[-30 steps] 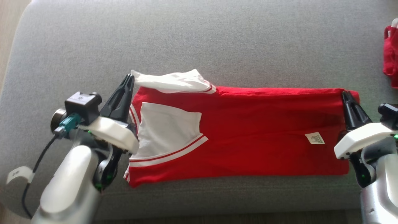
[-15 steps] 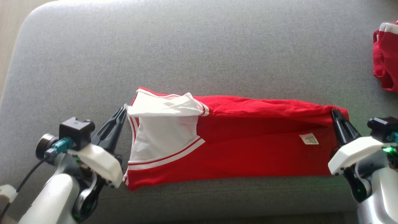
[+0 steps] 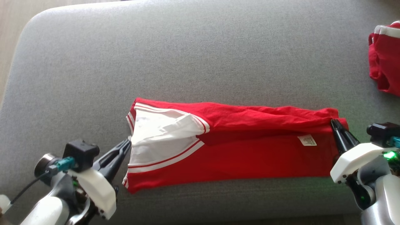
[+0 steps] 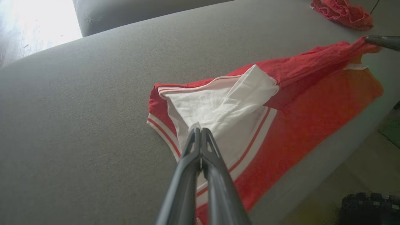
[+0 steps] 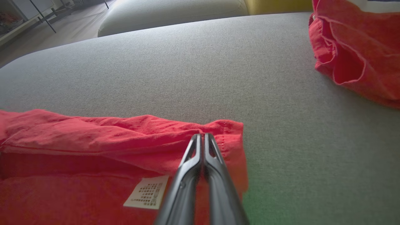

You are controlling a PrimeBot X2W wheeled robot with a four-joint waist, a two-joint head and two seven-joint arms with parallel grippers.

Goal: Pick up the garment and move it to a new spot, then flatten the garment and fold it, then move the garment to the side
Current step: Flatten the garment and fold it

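Garment [image 3: 250,153] lies along cushion's [image 3: 200,47] near edge, long axis left–right, pinched at both ends: left jaws closed on white sleeve tip [image 4: 206,120], right jaws closed on red hem corner [image 5: 229,131].

Garment [image 3: 237,153] on sofa cushion [image 3: 187,56], near front edge — second garment [image 3: 386,62] far right.

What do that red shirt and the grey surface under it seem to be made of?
The red and white shirt looks like soft, matte knit, probably cotton jersey: it creases and drapes limply. The grey sofa seat looks like coarse woven upholstery: speckled, slightly fuzzy weave.
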